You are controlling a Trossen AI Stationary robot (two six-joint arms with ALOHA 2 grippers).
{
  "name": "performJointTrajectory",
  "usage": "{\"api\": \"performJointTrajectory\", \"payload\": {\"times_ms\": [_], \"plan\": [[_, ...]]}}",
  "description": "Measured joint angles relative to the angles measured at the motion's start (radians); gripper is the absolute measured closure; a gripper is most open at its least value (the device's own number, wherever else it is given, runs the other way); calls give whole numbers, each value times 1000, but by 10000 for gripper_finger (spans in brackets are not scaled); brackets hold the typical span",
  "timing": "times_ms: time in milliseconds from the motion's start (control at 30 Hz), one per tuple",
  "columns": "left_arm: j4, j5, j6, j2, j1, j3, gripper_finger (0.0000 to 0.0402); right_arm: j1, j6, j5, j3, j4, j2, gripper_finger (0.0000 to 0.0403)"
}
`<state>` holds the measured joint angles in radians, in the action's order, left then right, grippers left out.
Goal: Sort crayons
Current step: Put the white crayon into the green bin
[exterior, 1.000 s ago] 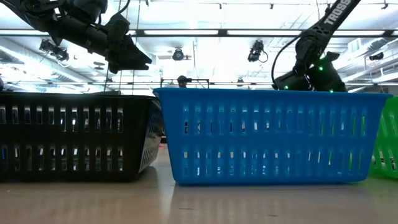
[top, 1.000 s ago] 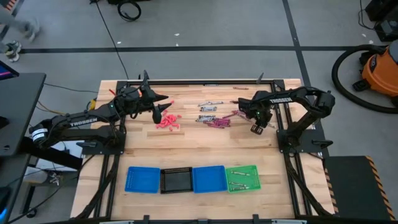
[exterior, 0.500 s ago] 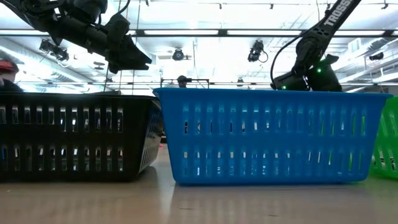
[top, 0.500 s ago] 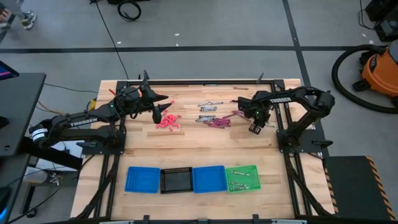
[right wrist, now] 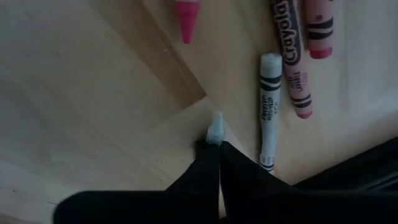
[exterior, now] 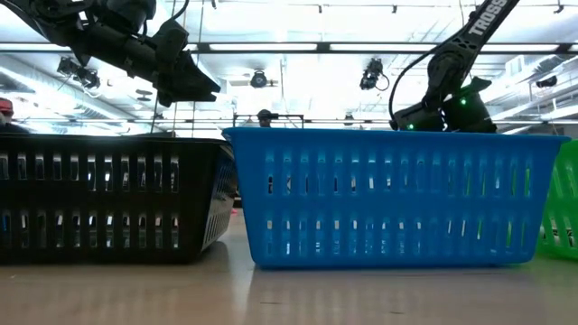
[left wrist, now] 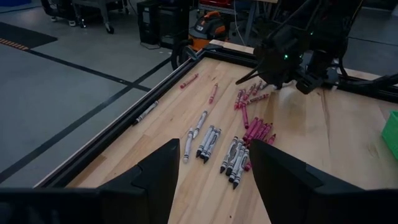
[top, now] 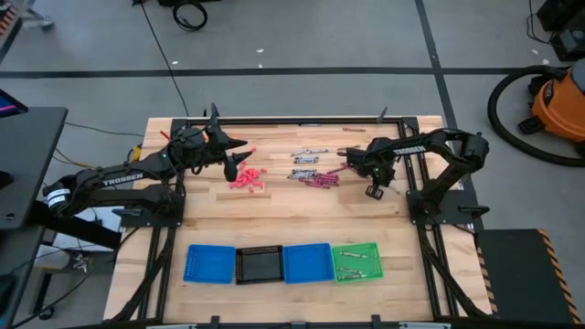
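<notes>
Grey crayons (top: 309, 157) and maroon ones (top: 320, 179) lie flat on the table's far middle, with a red-pink heap (top: 245, 179) to their left. My right gripper (top: 355, 168) points steeply down at the right end of the maroon group, shut on a pale grey crayon (right wrist: 216, 127). Beside its fingers another grey crayon (right wrist: 268, 112) and pink ones (right wrist: 186, 18) lie on the wood. My left gripper (top: 239, 166) hangs open above the red-pink heap, touching nothing; its view shows the rows of crayons (left wrist: 233, 155). My right gripper pinches the pale grey crayon between its two fingers, coming from above and pointing down. Only the crayon's cone tip (right wrist: 215, 132) shows past the fingertips (right wrist: 208, 155); the rest is hidden between them. Whether the crayon still touches the wood, I cannot tell.
Along the near edge stand a blue tray (top: 209, 263), a black tray (top: 259, 265), a second blue tray (top: 306, 262) and a green tray (top: 357, 249) holding a few crayons. Bare wood lies between trays and crayons. A dark frame (top: 302, 120) runs along the table's far edge.
My right hand has edged a little toward the table's left, closer to the maroon crayons. The crayons on the table lie as before.
</notes>
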<state>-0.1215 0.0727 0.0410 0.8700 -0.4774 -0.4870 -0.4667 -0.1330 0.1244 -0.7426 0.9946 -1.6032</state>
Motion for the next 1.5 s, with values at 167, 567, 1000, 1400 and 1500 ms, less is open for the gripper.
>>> {"api": "performJointTrajectory", "payload": {"times_ms": [167, 567, 1000, 1400, 1500], "plan": [[1, 0, 0, 0, 0, 0, 196, 2, 16, -29, -11, 7, -2, 395], [0, 0, 0, 0, 0, 0, 196, 59, -10, -54, -154, 157, -4, 396], [0, 0, -2, 0, 0, 0, 196, 266, -158, -145, -314, 220, -3, 395], [1, 0, 0, 0, 0, 0, 196, 580, -468, -205, -534, 274, -2, 395], [4, 0, 0, 0, 0, 0, 196, 659, -562, -229, -553, 269, -2, 395]]}}
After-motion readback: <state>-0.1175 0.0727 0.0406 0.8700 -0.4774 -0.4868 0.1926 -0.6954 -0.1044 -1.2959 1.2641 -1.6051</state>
